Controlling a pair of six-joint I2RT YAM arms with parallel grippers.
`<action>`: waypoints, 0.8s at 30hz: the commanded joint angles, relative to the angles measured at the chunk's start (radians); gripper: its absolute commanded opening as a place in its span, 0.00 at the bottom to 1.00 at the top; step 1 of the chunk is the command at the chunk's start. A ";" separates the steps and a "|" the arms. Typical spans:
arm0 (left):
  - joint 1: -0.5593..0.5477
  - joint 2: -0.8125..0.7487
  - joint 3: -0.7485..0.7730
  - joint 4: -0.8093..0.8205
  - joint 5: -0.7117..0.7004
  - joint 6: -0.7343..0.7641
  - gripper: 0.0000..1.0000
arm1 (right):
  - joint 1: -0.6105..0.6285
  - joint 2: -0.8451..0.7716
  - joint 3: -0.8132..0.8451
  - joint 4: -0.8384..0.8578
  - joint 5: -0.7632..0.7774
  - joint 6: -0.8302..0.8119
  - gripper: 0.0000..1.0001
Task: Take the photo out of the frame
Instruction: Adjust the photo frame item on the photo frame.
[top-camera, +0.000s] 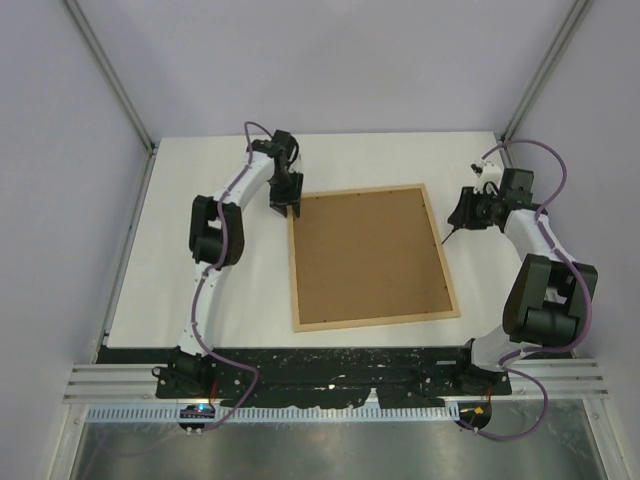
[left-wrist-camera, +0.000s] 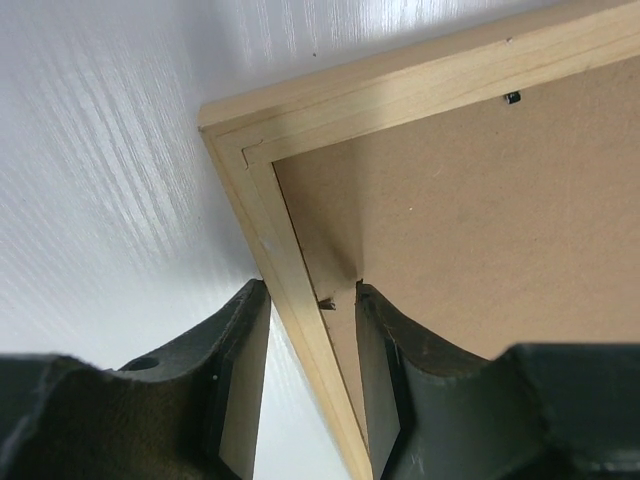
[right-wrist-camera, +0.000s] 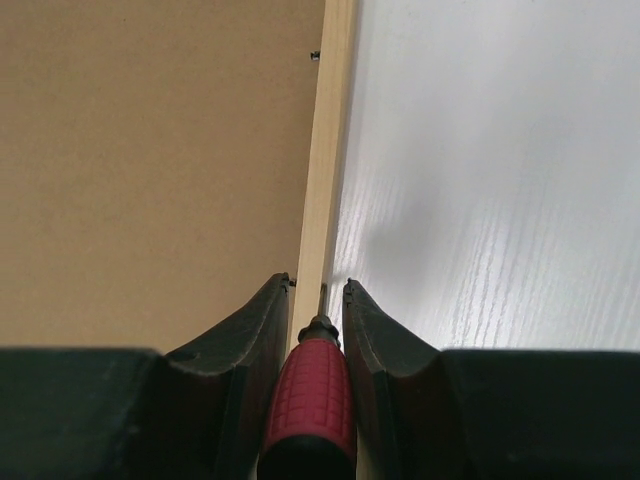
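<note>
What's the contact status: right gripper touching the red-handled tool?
Touching. The right wrist view shows the right gripper closed on the red-handled tool, both fingers flush against its handle, no gap.

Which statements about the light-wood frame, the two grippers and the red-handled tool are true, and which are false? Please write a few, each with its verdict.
1. The large light-wood rectangular picture frame lies with its brown fibreboard back upward. True.
2. The right gripper holds a red-handled tool at the frame's right rail. True.
3. The left gripper is shut on the frame's near right corner. False: it is open, with a finger on either side of the left rail near the far left corner.
4. The photo lies loose beside the frame. False: no photo is in view.
</note>
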 joint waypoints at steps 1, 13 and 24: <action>-0.035 0.015 0.066 0.029 0.046 -0.011 0.42 | 0.023 -0.051 -0.020 -0.065 -0.158 0.056 0.08; -0.043 -0.045 -0.048 0.011 0.001 0.033 0.38 | 0.028 -0.063 -0.048 0.021 -0.139 0.114 0.08; -0.062 -0.056 -0.066 0.012 -0.016 0.037 0.34 | 0.028 -0.095 -0.063 0.035 -0.127 0.108 0.08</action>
